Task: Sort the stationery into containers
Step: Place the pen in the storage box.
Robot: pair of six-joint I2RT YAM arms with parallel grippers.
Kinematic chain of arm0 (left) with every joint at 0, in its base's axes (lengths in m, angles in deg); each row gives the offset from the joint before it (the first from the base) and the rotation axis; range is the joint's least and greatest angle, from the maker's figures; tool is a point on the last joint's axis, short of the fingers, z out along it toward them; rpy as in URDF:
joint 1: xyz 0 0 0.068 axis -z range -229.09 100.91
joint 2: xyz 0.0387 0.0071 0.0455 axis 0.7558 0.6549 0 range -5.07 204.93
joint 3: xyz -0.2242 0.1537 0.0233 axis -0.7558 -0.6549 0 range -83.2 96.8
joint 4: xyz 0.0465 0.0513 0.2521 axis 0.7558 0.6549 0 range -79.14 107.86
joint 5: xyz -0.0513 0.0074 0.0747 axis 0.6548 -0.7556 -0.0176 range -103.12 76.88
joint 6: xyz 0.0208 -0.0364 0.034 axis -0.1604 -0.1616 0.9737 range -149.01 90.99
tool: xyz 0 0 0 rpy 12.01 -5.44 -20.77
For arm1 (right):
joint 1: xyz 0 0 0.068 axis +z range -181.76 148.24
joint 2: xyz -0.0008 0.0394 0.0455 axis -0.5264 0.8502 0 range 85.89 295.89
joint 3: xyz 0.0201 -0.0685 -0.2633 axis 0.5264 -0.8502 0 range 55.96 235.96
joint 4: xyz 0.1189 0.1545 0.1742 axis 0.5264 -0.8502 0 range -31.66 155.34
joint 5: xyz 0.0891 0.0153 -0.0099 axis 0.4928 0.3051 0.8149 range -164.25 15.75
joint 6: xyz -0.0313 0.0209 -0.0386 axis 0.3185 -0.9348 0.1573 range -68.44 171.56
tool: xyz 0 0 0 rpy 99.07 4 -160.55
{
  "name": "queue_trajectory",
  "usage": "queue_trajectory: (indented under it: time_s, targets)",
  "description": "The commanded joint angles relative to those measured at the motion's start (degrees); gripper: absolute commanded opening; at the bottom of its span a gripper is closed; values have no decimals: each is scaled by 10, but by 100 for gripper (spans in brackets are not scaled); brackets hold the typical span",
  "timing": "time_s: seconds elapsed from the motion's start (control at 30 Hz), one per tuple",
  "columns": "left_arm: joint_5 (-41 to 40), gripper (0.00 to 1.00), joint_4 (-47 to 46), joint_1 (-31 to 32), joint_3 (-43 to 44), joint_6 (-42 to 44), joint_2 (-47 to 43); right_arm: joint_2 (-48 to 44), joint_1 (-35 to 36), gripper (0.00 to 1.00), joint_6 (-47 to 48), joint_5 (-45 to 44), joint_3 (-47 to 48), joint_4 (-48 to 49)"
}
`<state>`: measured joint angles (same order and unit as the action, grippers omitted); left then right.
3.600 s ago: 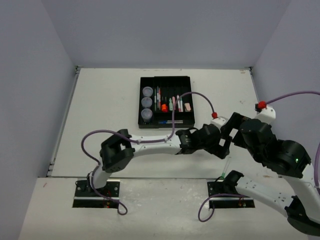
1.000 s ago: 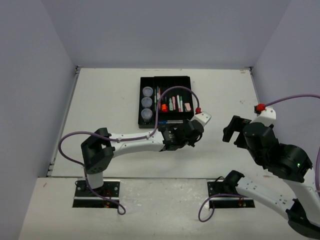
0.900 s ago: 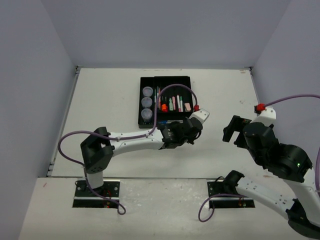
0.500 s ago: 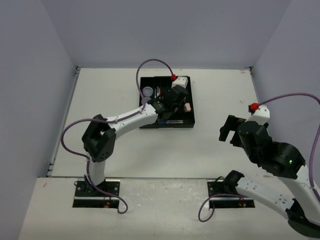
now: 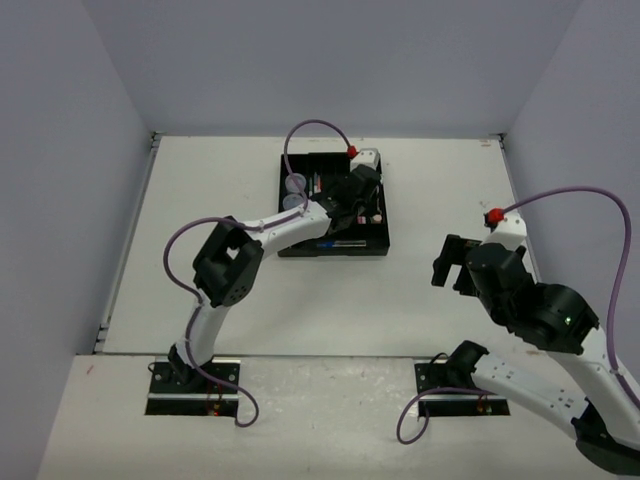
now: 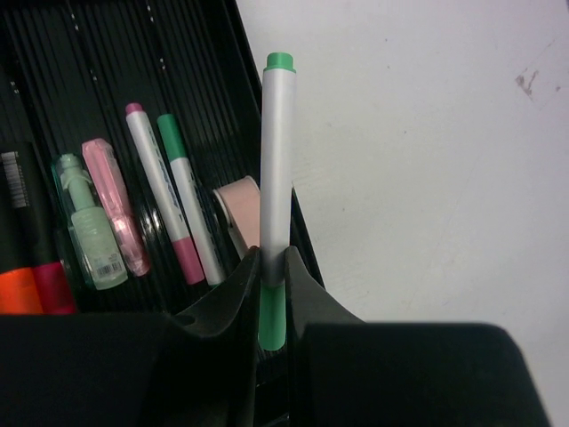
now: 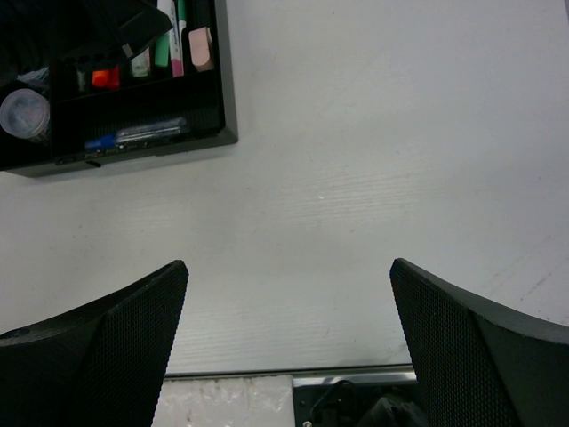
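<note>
Marker [image 6: 276,160], pinched in left gripper [image 6: 271,294], has been carried over tray [image 6: 222,71]'s 3 o'clock edge for release; right gripper [image 7: 289,329] is held wide, empty.

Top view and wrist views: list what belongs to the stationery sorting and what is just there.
Job: silver-and-green marker, gripped in the left tool; black tray; pink eraser, pens and pot inside it.
Just there: purple cable; table; right tool, open, empty.
</note>
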<state>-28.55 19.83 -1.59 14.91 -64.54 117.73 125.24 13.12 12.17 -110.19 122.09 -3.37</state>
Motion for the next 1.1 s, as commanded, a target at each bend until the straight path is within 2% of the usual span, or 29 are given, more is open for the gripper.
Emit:
queue_trajectory:
  time_s: [0.0, 0.5, 0.83, 1.07]
  targets:
    - [-35, 0, -69, -15, 15, -8, -9, -15, 1, 99, 12, 1, 1, 9]
    - [-94, 0, -77, -49, 12, -81, 45, -10, 0, 99, 12, -10, 11, 7]
    - [-43, 0, -55, -59, 58, -94, 95, -7, 1, 99, 11, -12, 6, 7]
    - [-36, 4, -60, -61, 22, -106, 67, -3, 1, 99, 12, -17, 5, 7]
